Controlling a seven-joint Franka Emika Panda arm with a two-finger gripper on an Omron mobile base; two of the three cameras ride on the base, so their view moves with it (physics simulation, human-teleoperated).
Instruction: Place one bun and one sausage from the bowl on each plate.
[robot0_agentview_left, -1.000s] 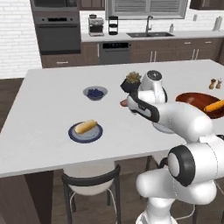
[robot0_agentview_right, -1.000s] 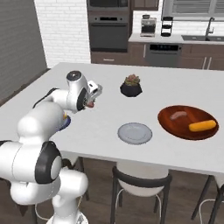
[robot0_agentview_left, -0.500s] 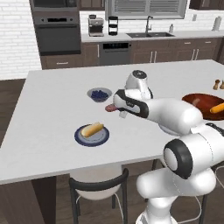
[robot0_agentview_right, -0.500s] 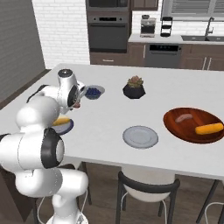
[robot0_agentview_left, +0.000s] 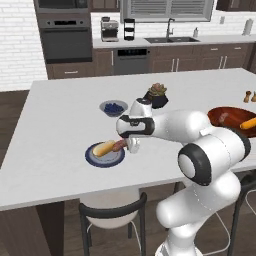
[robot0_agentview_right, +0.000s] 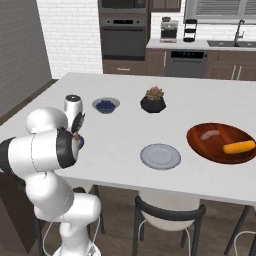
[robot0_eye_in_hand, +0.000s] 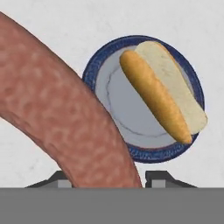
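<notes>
Listing what I see from my remote station: gripper (robot0_agentview_left: 131, 146) closed on a sausage (robot0_agentview_left: 119, 145), held just above the right edge of the blue plate (robot0_agentview_left: 103, 158), which sits near the front left of the white counter (robot0_agentview_left: 60, 125); one bun (robot0_agentview_left: 104, 148) already lying on that plate, left of the held sausage; in the hand view the sausage (robot0_eye_in_hand: 65, 118) runs as a thick reddish bar from the upper left down between the fingertips (robot0_eye_in_hand: 159, 178), with the blue plate (robot0_eye_in_hand: 94, 72) below it and the bun (robot0_eye_in_hand: 164, 89) lying across the plate's far side, cut face turned up; grey plate (robot0_agentview_right: 160, 156) bare, near the front edge of the counter (robot0_agentview_right: 125, 130), just left of the bowl (robot0_agentview_right: 200, 147); the bowl holding a second sausage (robot0_agentview_right: 210, 134) and a second bun (robot0_agentview_right: 239, 147), apart from each other; in the left base view the bowl (robot0_agentview_left: 220, 116) sits at the right, partly behind my arm, with its bun (robot0_agentview_left: 248, 123) at the frame edge; small grey bowl of blueberries (robot0_agentview_left: 113, 107) behind the blue plate; black plant pot (robot0_agentview_left: 157, 97) to the right of the blueberries; two small shakers (robot0_agentview_left: 250, 96) at the far right of the counter
</notes>
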